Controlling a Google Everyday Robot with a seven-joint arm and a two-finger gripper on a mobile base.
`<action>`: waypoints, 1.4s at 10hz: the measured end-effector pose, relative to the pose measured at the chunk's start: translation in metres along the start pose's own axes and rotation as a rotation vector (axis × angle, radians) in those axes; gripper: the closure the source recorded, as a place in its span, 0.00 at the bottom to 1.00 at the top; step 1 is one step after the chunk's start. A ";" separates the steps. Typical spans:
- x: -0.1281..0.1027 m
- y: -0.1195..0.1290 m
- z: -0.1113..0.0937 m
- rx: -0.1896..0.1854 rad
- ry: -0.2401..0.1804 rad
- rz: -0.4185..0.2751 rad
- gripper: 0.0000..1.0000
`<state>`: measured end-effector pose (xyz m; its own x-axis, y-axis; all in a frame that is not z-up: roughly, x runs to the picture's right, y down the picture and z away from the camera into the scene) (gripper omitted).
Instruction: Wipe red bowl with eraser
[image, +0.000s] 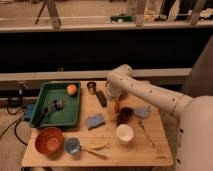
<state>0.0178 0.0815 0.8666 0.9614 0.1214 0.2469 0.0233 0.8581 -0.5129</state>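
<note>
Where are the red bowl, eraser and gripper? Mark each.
red bowl (49, 141), camera view, bare inside.
eraser (101, 98), camera view, middle of its top.
gripper (114, 96), camera view, tip, beside the eraser.

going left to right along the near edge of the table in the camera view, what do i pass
round orange-red bowl → small blue cup → white cup. The gripper hangs farther back, mid-table, just right of the dark grey-black oblong eraser.
</note>
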 end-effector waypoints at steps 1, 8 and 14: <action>0.000 0.000 0.002 0.015 -0.047 0.015 0.20; 0.007 0.002 0.037 -0.095 -0.073 0.135 0.20; 0.010 -0.003 0.055 -0.130 -0.099 0.193 0.20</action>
<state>0.0121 0.1079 0.9156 0.9200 0.3305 0.2104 -0.1169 0.7440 -0.6579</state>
